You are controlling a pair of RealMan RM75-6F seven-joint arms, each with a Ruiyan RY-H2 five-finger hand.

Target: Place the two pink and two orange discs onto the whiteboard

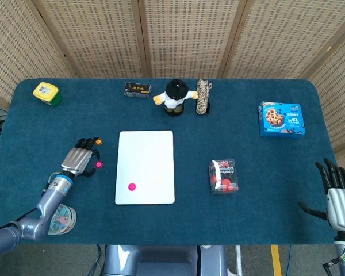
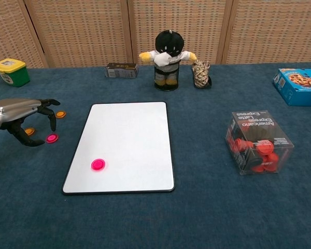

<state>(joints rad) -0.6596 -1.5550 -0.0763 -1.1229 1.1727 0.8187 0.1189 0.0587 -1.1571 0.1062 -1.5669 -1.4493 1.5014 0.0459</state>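
The whiteboard (image 1: 145, 167) lies flat near the middle of the bench (image 1: 247, 230), a little toward its left edge, and one pink disc (image 1: 131, 186) sits on it close to the board's near left corner. A second pink disc (image 2: 52, 138) lies on the bench just off the board's left edge, with one orange disc (image 2: 60, 114) farther back and another orange disc (image 2: 29, 131) nearer the left edge of the bench. The left robot hand (image 1: 79, 159) hovers over this cluster, palm down, fingers spread and curved downward, holding nothing; in the chest view its fingertips (image 2: 53, 123) hang just beside the loose pink disc, apart from it. The right robot hand (image 1: 336, 188) is at the near right corner of the bench, fingers straight and apart, empty. Along the back edge stand a yellow-lidded box (image 1: 47, 92), a small dark box (image 1: 137, 89), a plush doll (image 1: 175, 96) and a rope coil (image 1: 203, 96). A blue cookie box (image 1: 281, 118) lies by the right edge, and a clear box (image 1: 223, 176) of red capsules sits right of the whiteboard.
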